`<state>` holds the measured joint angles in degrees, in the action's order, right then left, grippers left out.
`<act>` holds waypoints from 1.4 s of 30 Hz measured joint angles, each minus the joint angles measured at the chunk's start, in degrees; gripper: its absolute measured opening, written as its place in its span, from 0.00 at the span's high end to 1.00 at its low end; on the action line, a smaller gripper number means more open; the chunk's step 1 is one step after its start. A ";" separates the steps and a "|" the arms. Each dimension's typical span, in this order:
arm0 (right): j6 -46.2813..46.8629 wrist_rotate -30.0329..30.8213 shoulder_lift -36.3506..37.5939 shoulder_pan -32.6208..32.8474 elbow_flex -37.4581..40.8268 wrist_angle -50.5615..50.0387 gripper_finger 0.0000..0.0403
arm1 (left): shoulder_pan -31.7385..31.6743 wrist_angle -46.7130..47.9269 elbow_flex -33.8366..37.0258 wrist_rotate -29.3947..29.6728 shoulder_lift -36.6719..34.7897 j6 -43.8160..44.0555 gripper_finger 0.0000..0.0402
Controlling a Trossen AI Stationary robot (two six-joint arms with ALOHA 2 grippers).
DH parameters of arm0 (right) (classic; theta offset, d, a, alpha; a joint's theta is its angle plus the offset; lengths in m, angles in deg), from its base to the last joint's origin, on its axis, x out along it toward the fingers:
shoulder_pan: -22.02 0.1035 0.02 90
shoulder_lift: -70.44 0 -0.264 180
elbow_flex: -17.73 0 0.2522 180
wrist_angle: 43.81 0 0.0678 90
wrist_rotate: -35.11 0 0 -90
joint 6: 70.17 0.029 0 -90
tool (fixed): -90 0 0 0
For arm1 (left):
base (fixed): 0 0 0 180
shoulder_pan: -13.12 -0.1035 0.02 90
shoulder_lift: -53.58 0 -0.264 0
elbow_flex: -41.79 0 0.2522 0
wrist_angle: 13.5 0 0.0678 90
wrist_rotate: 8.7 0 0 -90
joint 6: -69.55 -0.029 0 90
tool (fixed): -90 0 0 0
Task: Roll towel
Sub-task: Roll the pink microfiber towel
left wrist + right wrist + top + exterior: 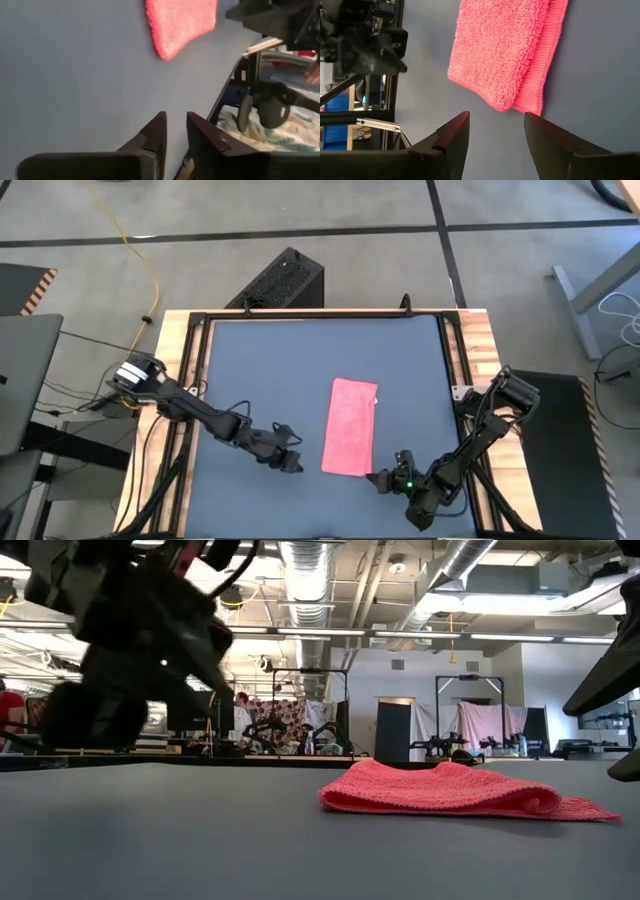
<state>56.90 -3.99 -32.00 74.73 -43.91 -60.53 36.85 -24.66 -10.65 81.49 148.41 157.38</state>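
The towel (351, 427) is seen lying folded into a long strip on the dark worktop (250, 370), flat and not yet rolled, with one layer stepped slightly over the other at its near end. A poor roll could be caused from here if only the upper layer were pinched, since the layers would be dragged apart and the fold undone; the thin cloth could also be pushed along the smooth surface rather than turned over if the fingers were brought in too flat. The right tool (495, 131) is held just short of the towel's near end, its fingers set apart and empty, that end lined up ahead of the gap. The left tool (176, 131) is held off to the towel's left side, apart from it, its fingers (157, 131) only narrowly separated and nothing gripped between them.
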 joint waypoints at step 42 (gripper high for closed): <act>0.88 -7.43 0.29 -1.00 -0.02 -0.90 0.47 | -0.62 7.88 -7.49 -13.20 13.58 7.48 0.85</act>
<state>57.78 -11.43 -31.71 73.73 -43.93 -61.43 36.23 -16.78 -18.15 68.30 162.00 164.86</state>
